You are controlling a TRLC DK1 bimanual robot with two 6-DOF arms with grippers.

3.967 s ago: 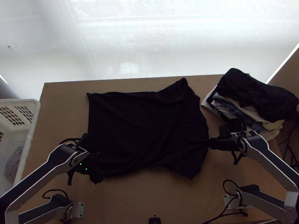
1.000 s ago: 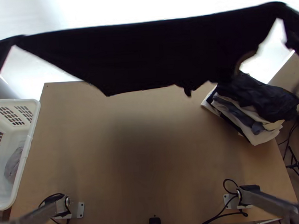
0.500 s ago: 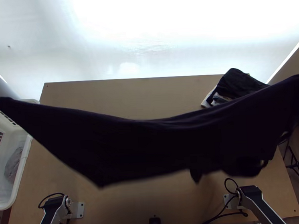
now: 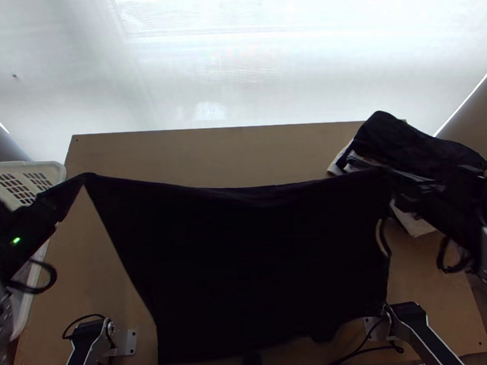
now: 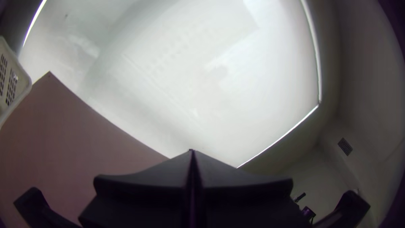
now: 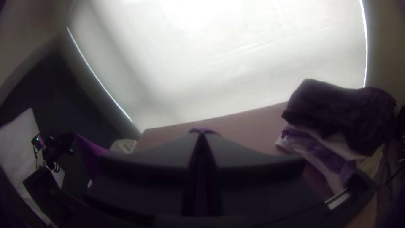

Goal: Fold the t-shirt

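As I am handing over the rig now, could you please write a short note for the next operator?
Left gripper: shut on a corner of the black cloth t-shirt.
Right gripper: shut on the same edge, towards its other end.
T-shirt: hanging between them over the light wooden table.
Done: shirt held up; no finished fold visible.
Left: probably lay it flat, then fold it.

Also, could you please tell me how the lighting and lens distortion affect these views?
Top view: bright backlight from the pale screen, the black t-shirt mostly too dark to show creases. Left wrist view: table edge bowed by the lens, some corners dark. Right wrist view: glare along the top, clothes pile dim against it.
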